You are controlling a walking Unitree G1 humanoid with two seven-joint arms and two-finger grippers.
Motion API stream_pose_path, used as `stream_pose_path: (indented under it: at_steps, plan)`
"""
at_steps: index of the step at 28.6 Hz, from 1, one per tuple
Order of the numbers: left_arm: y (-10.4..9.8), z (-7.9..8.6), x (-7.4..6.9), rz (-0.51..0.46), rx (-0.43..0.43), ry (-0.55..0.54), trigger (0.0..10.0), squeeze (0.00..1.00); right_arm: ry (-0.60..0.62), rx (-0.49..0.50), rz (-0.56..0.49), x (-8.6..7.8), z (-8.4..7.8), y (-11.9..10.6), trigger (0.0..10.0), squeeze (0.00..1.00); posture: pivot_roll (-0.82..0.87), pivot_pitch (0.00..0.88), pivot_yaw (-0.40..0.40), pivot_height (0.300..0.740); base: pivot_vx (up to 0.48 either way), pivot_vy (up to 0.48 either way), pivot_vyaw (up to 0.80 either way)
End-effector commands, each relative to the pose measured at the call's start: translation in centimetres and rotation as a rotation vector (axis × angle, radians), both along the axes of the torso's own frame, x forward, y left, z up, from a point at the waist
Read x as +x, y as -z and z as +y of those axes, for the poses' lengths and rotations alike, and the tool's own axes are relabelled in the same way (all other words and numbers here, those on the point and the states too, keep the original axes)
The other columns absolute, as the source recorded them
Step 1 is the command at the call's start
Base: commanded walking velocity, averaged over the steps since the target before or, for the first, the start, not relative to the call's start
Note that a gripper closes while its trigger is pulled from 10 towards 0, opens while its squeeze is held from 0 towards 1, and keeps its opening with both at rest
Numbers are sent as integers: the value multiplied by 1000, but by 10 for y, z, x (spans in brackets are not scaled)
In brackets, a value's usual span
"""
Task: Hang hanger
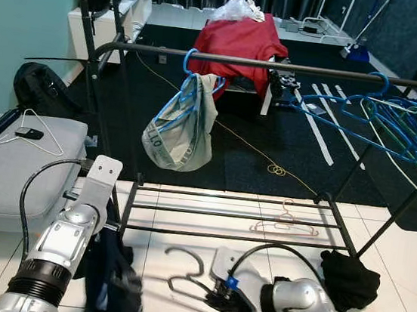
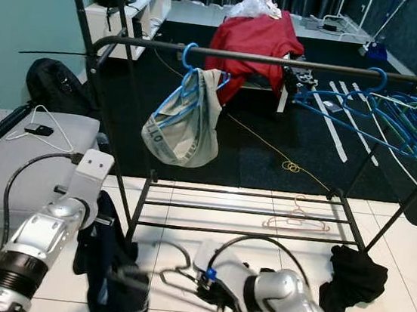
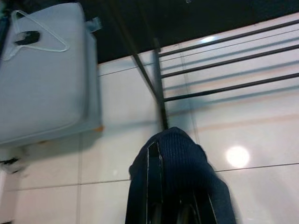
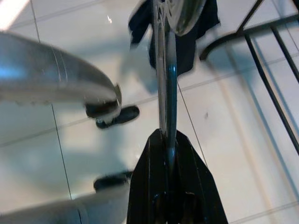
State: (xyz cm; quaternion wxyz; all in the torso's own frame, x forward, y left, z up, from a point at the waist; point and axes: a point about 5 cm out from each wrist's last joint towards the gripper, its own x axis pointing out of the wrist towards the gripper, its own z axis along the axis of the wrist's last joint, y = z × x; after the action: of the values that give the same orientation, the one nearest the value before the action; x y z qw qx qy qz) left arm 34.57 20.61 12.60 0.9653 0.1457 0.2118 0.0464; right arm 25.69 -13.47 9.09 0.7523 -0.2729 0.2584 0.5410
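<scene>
My right gripper (image 4: 166, 140) is over the white tiles, shut on the wire of a grey metal hanger (image 1: 185, 273). The hanger lies almost flat well above the floor, with its hook pointing left. My left gripper (image 3: 159, 158) is shut on a dark navy garment (image 1: 113, 277) that droops from it toward the floor. The black rail (image 1: 280, 66) of the clothes rack runs across in front of me, well above both grippers. It carries a grey-white bag on a blue hanger (image 1: 184, 119) at its left and several blue hangers (image 1: 403, 123) at its right.
The rack's low shelf bars (image 1: 232, 214) stand close ahead, with a pink hanger (image 1: 286, 220) on the floor beneath them. A black cloth (image 1: 349, 280) lies by the right leg. A grey bench (image 1: 16, 170) with a white hanger (image 1: 40, 134) is at left.
</scene>
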Motion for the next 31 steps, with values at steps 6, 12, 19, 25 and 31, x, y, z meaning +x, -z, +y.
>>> stream_pose_path:
  at_steps: [6, 12, 19, 25, 31]
  plan:
    - [-7, 16, 0, 8, 74, -37, 10000, 0, -18, -69, 17, -5, -4, -1, 10000, 0, 85, 100, 36, 740, 0, 0, 0]
    - [-9, 47, -2, 39, 180, -32, 10000, 0, 19, -149, 75, -11, -24, -7, 10000, 0, 88, 95, 52, 740, 0, 0, 0]
    - [-3, 58, -8, 89, 221, -25, 10000, 0, 12, -137, 109, -14, -27, -14, 10000, 0, 84, 95, 58, 740, 0, 0, 0]
    - [-4, 43, -8, 113, 27, -44, 10000, 0, 18, 40, -8, 2, -3, -27, 10000, 0, 93, 90, 61, 740, 0, 0, 0]
    - [-9, 27, -2, 91, -26, -19, 10000, 0, -42, 74, 51, -4, 9, -28, 10000, 0, 96, 87, 57, 740, 0, 0, 0]
